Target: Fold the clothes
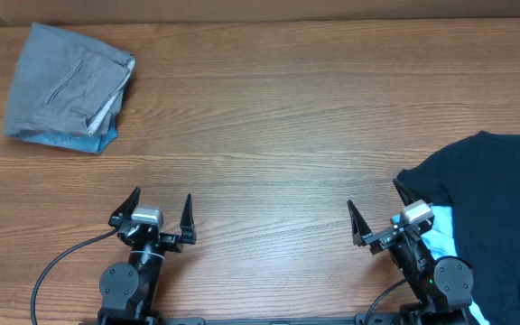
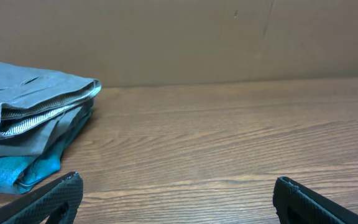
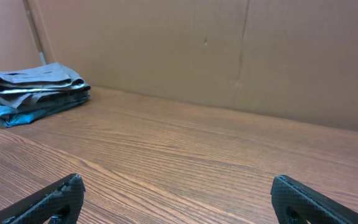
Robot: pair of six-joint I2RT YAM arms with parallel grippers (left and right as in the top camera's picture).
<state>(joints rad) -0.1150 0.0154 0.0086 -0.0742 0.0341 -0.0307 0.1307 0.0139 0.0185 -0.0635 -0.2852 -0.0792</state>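
Observation:
A black T-shirt (image 1: 495, 208) lies unfolded at the table's right edge, partly out of the overhead view, beside and behind my right arm. A folded grey garment (image 1: 66, 83) sits on a folded light blue one (image 1: 93, 142) at the far left; the stack also shows in the left wrist view (image 2: 33, 118) and in the right wrist view (image 3: 33, 90). My left gripper (image 1: 162, 206) is open and empty near the front edge. My right gripper (image 1: 376, 203) is open and empty, just left of the black T-shirt. The shirt is out of both wrist views.
The wooden table (image 1: 278, 117) spans the view. A brown cardboard wall (image 3: 229, 50) stands along its far edge. A light blue patch (image 1: 442, 236) shows on the black shirt near the right arm. A black cable (image 1: 61, 262) trails from the left arm's base.

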